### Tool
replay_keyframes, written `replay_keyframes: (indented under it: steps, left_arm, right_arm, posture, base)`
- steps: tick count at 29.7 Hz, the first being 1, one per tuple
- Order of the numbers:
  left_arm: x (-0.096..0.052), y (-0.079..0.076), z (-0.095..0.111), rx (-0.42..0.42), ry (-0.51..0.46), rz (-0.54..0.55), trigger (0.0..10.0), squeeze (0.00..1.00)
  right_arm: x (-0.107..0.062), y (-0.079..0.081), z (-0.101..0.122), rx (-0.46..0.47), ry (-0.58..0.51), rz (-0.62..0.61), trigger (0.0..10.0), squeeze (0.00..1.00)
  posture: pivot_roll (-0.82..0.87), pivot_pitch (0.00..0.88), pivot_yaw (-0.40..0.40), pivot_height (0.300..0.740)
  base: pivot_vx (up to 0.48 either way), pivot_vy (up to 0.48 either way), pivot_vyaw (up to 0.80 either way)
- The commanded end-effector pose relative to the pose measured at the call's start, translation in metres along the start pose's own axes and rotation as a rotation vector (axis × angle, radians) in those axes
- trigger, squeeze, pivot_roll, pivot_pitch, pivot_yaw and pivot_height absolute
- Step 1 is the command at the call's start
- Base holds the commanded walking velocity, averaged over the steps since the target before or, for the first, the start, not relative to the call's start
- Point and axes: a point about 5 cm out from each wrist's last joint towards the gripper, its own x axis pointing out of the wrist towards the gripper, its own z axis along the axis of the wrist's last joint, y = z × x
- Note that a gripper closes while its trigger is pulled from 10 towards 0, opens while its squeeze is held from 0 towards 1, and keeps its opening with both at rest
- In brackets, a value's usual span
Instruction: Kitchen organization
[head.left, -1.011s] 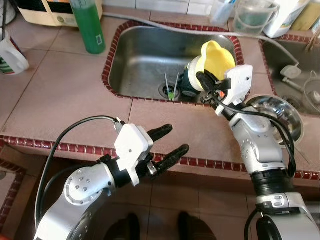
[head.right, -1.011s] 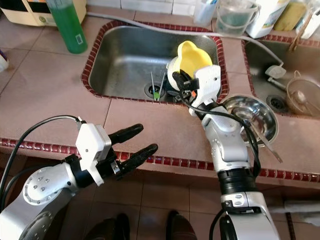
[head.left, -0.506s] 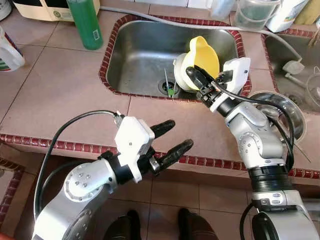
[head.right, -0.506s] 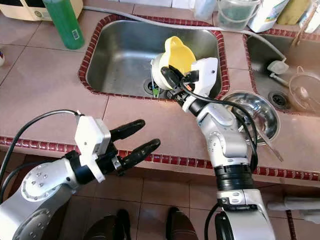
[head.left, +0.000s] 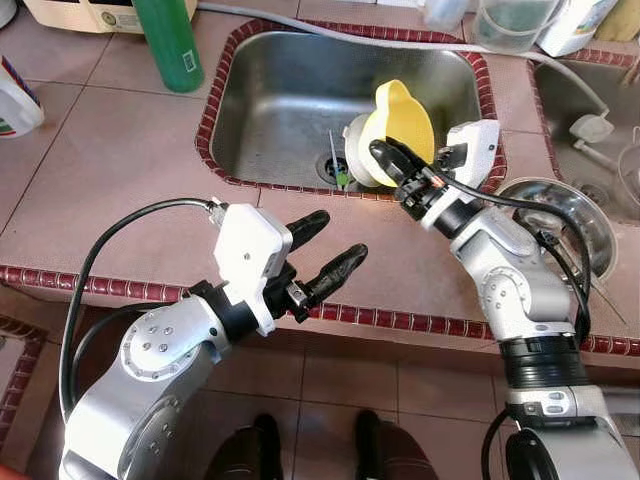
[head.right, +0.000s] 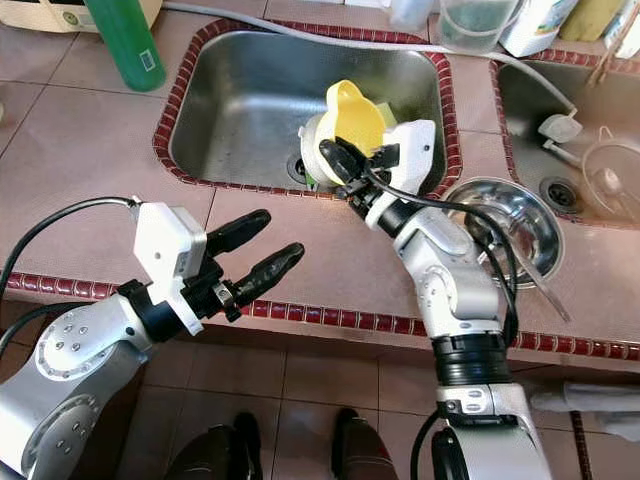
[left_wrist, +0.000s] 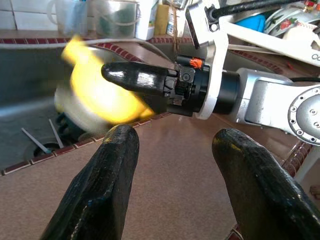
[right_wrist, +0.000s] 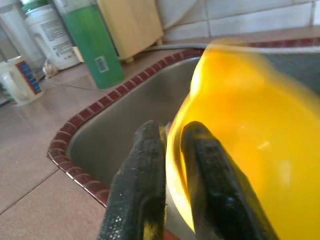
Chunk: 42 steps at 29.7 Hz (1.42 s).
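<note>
No text, brand or number can be read on any item; green bottle (right_wrist: 95, 47): white label with a barcode-like block, characters too small to read; white tub (right_wrist: 49, 36) behind it: rows of fine print, illegible; white mug (right_wrist: 19, 80): red and blue printed panel, no letters made out; cream box (head.left: 88, 12): dark strip of print, illegible.

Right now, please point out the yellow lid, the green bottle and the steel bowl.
yellow lid (head.left: 405, 125), left eye view, middle of its yellow face.
green bottle (head.left: 170, 45), left eye view, middle of its body.
steel bowl (head.right: 510, 215), right eye view, bare inner wall.
</note>
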Motion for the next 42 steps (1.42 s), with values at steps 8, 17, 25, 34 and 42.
replay_keyframes:
  steps: [8,17,25,34,42]
  left_arm:
    - [-0.001,-0.002,0.002,-0.017,0.000,-0.010,10.0,0.00]
    - [0.001,0.001,0.002,-0.004,0.001,-0.005,10.0,0.00]
    - [0.003,0.005,0.003,0.004,-0.011,0.011,10.0,0.00]
    - [0.008,0.016,-0.003,0.015,-0.024,0.100,10.0,0.00]
    - [0.008,0.037,-0.015,-0.048,-0.038,0.306,10.0,0.00]
  right_arm:
    - [-0.005,-0.003,0.002,0.018,-0.008,0.005,10.0,1.00]
    - [-0.001,-0.002,0.013,-0.011,-0.068,0.008,10.0,1.00]
    - [0.005,0.002,0.050,0.015,-0.308,-0.012,10.0,1.00]
    - [0.001,0.007,0.055,-0.089,-0.353,-0.146,10.0,0.00]
    - [-0.017,0.008,0.047,-0.231,-0.325,-0.299,10.0,0.00]
  posture:
    - [-0.12,0.375,-0.015,0.732]
    - [-0.12,0.356,-0.015,0.732]
    - [-0.12,0.332,-0.020,0.732]
    - [-0.12,0.274,-0.027,0.732]
    - [-0.14,0.177,-0.038,0.732]
  base:
    - [0.000,0.000,0.00]
    - [0.000,0.000,0.00]
    - [0.000,0.000,0.00]
    - [0.000,0.000,0.00]
    - [0.000,0.000,0.00]
